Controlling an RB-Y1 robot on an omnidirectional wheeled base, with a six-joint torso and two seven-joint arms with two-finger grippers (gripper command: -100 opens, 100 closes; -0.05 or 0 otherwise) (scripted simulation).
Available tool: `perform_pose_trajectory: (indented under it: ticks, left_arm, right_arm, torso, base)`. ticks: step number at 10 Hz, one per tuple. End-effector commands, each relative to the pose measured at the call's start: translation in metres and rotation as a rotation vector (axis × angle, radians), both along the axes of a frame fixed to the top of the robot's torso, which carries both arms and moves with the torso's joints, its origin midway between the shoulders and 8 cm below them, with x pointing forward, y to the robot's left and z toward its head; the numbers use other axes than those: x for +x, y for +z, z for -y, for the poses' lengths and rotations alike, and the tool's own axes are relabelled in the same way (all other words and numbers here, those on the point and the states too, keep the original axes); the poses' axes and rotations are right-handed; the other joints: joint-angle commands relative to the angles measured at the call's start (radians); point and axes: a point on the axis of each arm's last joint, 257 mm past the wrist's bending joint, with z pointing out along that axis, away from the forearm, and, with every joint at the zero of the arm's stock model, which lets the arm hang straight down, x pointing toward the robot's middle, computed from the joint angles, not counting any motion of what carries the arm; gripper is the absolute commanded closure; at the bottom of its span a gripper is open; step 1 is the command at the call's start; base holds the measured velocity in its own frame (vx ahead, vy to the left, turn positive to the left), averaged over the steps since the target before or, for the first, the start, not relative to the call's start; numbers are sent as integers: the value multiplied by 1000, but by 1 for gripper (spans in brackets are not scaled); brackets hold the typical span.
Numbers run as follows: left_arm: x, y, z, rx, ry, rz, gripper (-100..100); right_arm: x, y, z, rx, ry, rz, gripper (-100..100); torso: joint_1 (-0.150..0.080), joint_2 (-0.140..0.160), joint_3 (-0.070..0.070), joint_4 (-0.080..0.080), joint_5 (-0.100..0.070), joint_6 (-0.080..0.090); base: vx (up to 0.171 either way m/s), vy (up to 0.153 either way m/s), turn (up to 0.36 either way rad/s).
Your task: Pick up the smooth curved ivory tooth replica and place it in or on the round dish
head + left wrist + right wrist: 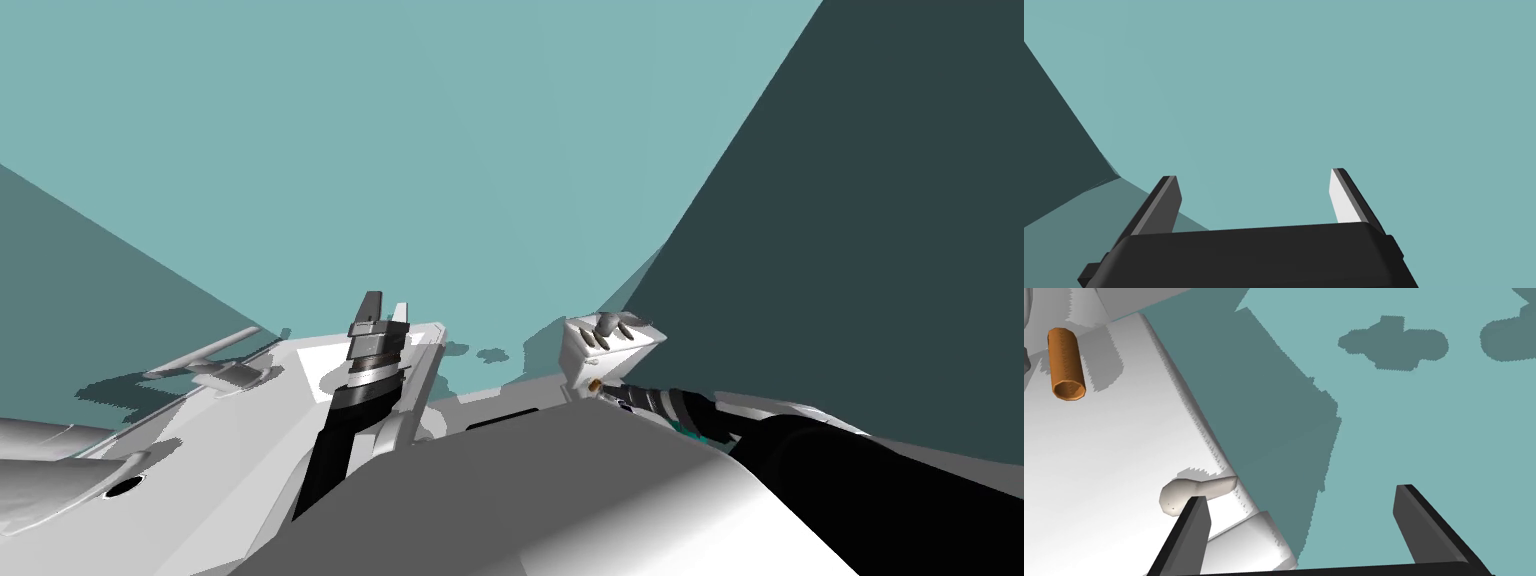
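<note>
The tooth replica (1194, 492) is a pale, smooth, curved piece lying near the edge of a white top (1109, 453). My right gripper (1300, 494) is open; one finger (1191, 528) stands just in front of the tooth and the other is out past the edge, over the teal floor. In the head view the right gripper (612, 392) is at a small white stand (578, 362) right of centre. My left gripper (385, 306) is raised left of centre, and its wrist view shows the left gripper (1254, 174) open with nothing in it.
An orange tube (1066, 364) lies on the same white top, farther from the gripper than the tooth. A large white unit (230, 440) with a tap-like arm (212, 353) and a dark hole (125, 487) fills the left. Teal floor (480, 180) lies ahead, a dark wall (880, 250) to the right.
</note>
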Motion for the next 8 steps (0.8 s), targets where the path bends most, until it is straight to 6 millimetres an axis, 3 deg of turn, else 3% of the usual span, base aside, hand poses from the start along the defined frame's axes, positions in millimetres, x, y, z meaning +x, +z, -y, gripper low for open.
perform_pose_trajectory:
  ticks: [1,8]
  left_arm:
    - [0,0,0,0,0,0,0]
    - [0,0,0,0,0,0,0]
  right_arm:
    - [-13,-2,18,-36,6,-50,-100]
    - [-42,2,71,-166,57,-182,-100]
  torso:
    - [0,0,0,0,0,0]
    - [0,-1,-1,0,0,0]
  base:
    - [101,35,160]
    - [80,21,128]
